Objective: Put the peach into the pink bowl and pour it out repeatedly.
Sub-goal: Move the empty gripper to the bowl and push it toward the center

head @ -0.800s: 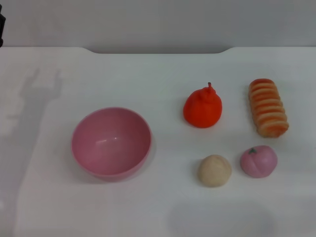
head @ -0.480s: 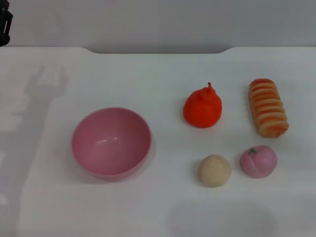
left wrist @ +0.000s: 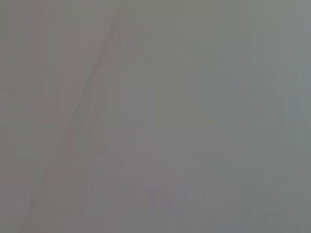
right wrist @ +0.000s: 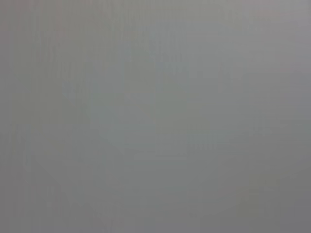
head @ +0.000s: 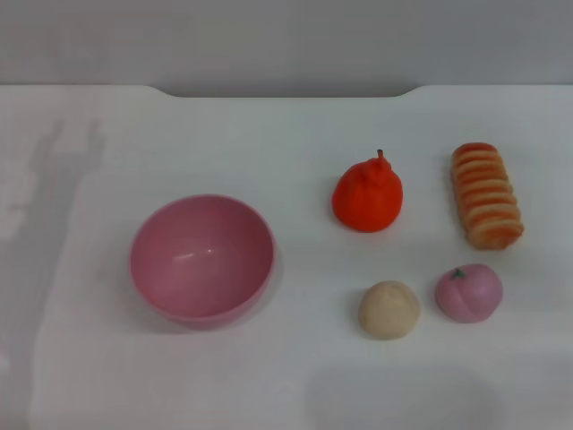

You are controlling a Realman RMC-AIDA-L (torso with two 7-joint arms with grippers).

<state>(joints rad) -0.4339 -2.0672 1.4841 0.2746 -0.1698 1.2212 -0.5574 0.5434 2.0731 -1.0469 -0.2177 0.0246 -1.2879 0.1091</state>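
Note:
The peach (head: 469,292), pale pink with a small dark green stem spot, lies on the white table (head: 286,376) at the front right. The pink bowl (head: 201,258) stands upright and empty at the front left. No gripper shows in the head view. Only a gripper-shaped shadow lies on the table at the far left. Both wrist views show plain grey with nothing to make out.
An orange-red pear (head: 368,195) stands right of centre. A striped orange bread roll (head: 485,194) lies at the far right. A beige ball (head: 389,309) lies just left of the peach. The table's far edge has a dark recess (head: 286,90).
The dark part of the left arm at the top left corner has left the head view. Its shadow on the table has shifted left. Objects have not moved.

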